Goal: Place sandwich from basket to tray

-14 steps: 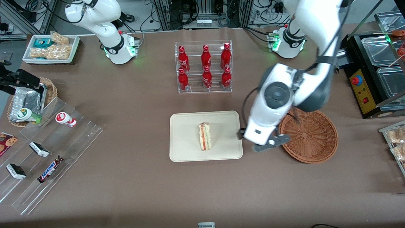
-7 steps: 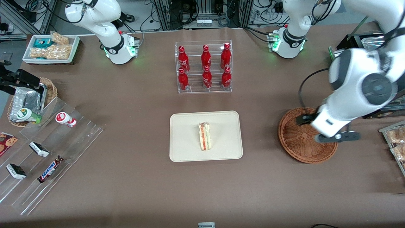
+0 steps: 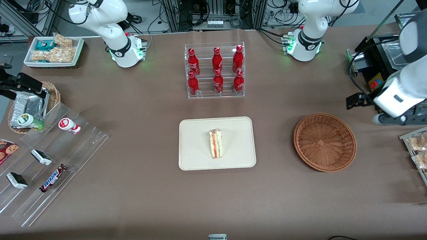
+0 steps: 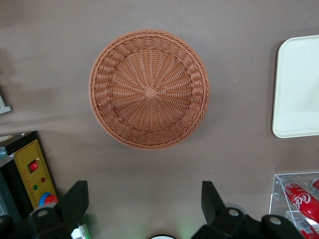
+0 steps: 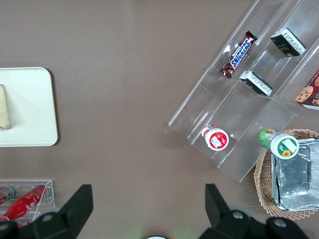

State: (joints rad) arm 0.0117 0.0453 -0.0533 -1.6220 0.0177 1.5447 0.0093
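The sandwich (image 3: 216, 144), a pale wedge with red and green filling, lies on the cream tray (image 3: 196, 156) in the middle of the table. The round wicker basket (image 3: 324, 142) beside the tray holds nothing. My left gripper (image 3: 396, 118) hangs above the table toward the working arm's end, a little farther from the front camera than the basket and next to the black appliance. In the left wrist view the gripper (image 4: 143, 191) is open, its black fingers (image 4: 77, 199) wide apart over bare tabletop, with the basket (image 4: 148, 89) and a corner of the tray (image 4: 294, 89) below.
A clear rack of red bottles (image 3: 215, 70) stands farther from the front camera than the tray. A black appliance with a yellow panel (image 3: 382, 95) and a snack tray (image 3: 417, 150) sit at the working arm's end. A stepped acrylic display (image 3: 50, 160) lies toward the parked arm's end.
The left arm swung from the tray's edge, over the basket, out to the working arm's end of the table. The sandwich stayed on the tray.
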